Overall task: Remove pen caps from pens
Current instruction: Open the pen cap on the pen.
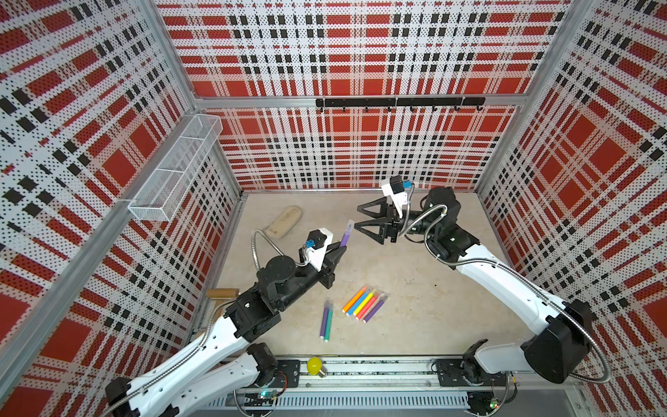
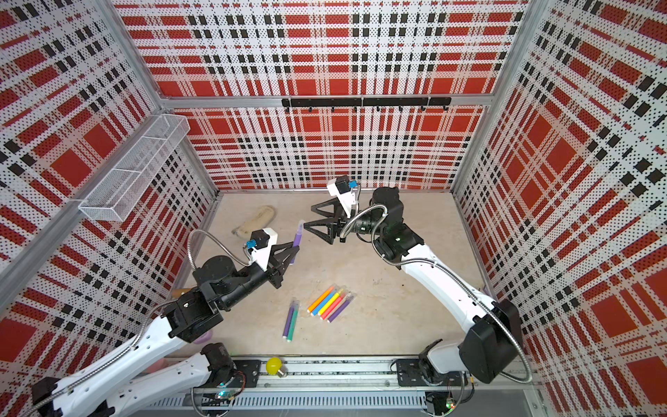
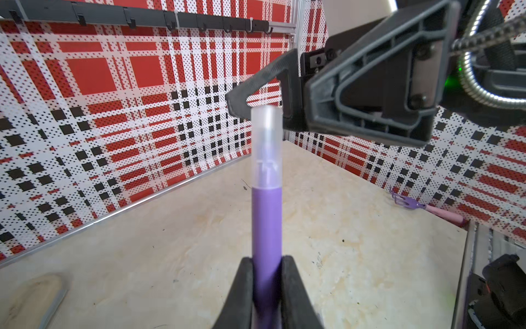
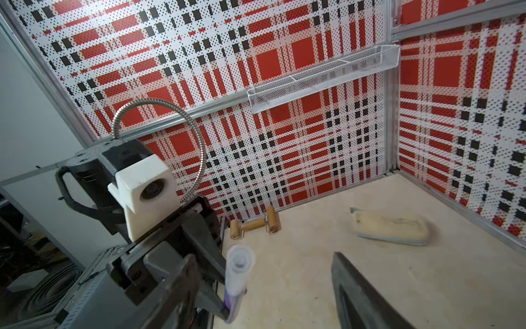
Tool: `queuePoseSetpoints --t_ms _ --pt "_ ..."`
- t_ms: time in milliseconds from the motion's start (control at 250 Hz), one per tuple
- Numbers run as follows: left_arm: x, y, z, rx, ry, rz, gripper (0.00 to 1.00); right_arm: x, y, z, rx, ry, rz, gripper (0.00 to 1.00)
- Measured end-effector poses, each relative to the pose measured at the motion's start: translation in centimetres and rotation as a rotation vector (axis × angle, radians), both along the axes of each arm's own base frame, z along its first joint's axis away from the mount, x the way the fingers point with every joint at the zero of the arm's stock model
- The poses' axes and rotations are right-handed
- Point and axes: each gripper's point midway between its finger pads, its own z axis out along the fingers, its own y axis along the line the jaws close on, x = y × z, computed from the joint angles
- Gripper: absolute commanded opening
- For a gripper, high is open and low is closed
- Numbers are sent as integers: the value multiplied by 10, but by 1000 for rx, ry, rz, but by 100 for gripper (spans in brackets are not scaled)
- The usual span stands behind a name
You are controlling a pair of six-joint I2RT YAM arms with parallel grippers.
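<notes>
My left gripper (image 1: pixel 342 250) (image 3: pixel 267 260) is shut on the barrel of a purple pen (image 1: pixel 344 238) (image 3: pixel 267 222), held above the table. Its pale see-through pen cap (image 1: pixel 349 226) (image 3: pixel 267 148) points toward my right gripper (image 1: pixel 357 217) (image 2: pixel 308 218). That gripper stands open just beyond the cap's end. In the right wrist view the cap (image 4: pixel 239 270) shows between the spread fingers (image 4: pixel 350 284), nearer one of them and touching neither. Several capped pens (image 1: pixel 364 303) lie side by side mid-table, with a purple and teal pair (image 1: pixel 326 321) beside them.
A beige pad (image 1: pixel 285 222) lies at the back left. A wooden roller (image 1: pixel 222 293) sits by the left wall, a yellow bulb (image 1: pixel 314 365) on the front rail. A wire basket (image 1: pixel 173 169) hangs on the left wall. A pink-handled, purple-headed tool (image 3: pixel 410 203) lies by the wall.
</notes>
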Motion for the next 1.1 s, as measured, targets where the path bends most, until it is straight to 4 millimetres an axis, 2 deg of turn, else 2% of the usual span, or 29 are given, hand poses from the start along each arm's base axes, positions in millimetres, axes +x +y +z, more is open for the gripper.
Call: queuePoseSetpoints --t_ms 168,344,508,860,1100 --pt "3 0 9 -58 5 -36 0 -3 5 -2 0 -3 26 73" --pt "-3 -6 16 -94 1 -89 1 3 11 -13 -6 17 38 73" --pt "-4 -10 12 -99 15 -115 1 4 14 -12 13 25 59 70" --pt "-2 -12 5 -98 33 -124 4 3 14 -7 30 9 61 48" --pt "-4 -5 5 -107 22 -109 2 2 15 -7 30 8 61 48"
